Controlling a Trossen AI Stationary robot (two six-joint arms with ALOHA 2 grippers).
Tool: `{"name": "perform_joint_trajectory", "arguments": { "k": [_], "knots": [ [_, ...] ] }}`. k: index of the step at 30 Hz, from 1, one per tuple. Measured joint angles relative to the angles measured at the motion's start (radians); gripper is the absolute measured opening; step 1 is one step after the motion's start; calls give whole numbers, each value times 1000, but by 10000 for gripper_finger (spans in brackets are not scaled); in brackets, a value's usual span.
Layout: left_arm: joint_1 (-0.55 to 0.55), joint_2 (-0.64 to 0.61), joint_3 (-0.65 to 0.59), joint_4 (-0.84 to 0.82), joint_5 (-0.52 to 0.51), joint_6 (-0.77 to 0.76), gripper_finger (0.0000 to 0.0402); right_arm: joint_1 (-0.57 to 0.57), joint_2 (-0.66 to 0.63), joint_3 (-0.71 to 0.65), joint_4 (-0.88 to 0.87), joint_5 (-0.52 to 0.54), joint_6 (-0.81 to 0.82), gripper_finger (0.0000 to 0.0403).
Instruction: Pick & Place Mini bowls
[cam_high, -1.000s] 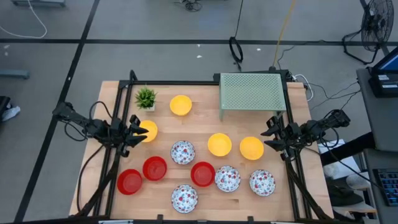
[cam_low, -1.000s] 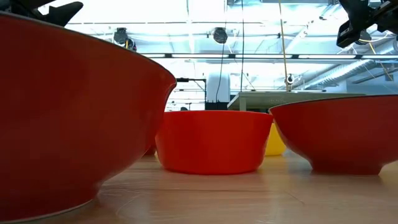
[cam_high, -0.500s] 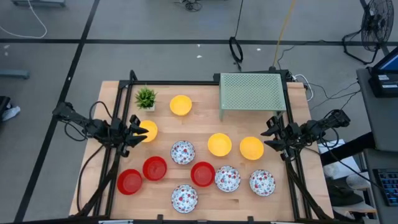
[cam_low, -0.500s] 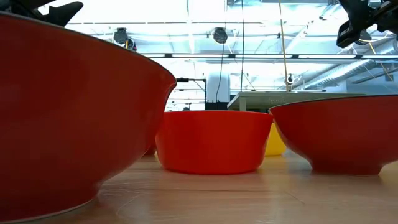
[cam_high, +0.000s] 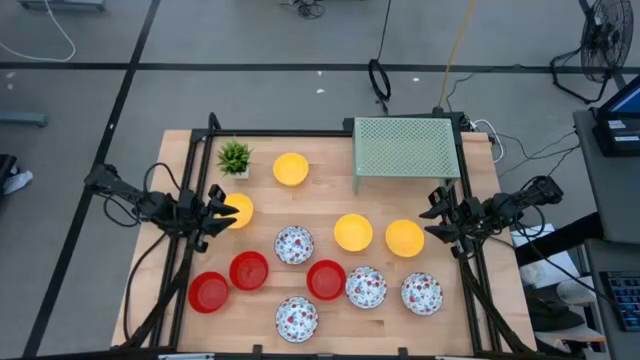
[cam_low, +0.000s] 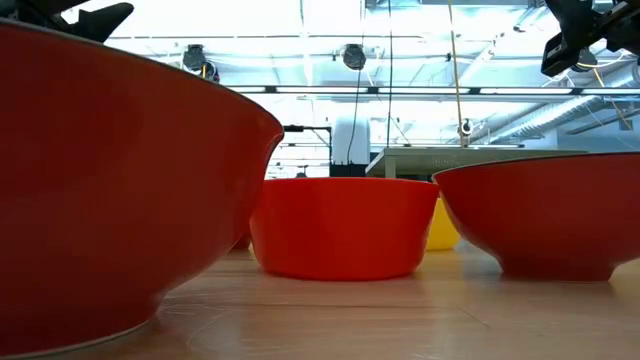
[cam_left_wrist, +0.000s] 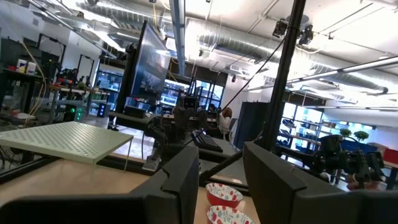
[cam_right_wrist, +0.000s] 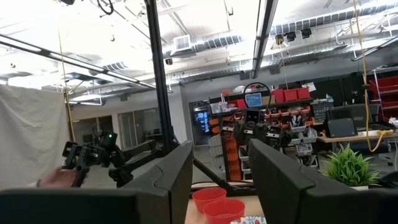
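Apparently we had not begun picking: both the left gripper (cam_high: 222, 213) and right gripper (cam_high: 440, 213) hovered with fingers parted and empty, so next we needed to reach a yellow bowl (cam_high: 405, 238) at 3 o'clock.

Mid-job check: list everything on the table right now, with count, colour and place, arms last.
Yellow mini bowls: 4, plain yellow; one beside the plant, one under the left gripper, two mid-table toward the right.
Red mini bowls: 3, plain red; two near the front left, one front centre.
Speckled mini bowls: 4, white with red speckles; one mid-table, one at the front edge, two front right.
Potted plant: 1, green, back left.
Perforated shelf: 1, pale green, back right.
Table: 1, light wood.
Left gripper: open, raised at the left side, holding nothing.
Right gripper: open, raised at the right side, holding nothing.
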Motion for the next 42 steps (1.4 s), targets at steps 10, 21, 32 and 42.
{"name": "perform_joint_trajectory", "arguments": {
  "k": [10,21,32,42],
  "knots": [
    [0,0,0,2,0,0,129,0,0,0,9,-1,135,144],
    [0,0,0,5,0,0,129,0,0,0,16,-1,134,144],
    [0,0,0,84,-125,152,129,0,5,-1,47,202,98,144],
    [0,1,19,163,-138,298,129,-28,137,88,44,239,-5,144]
  ]
}}
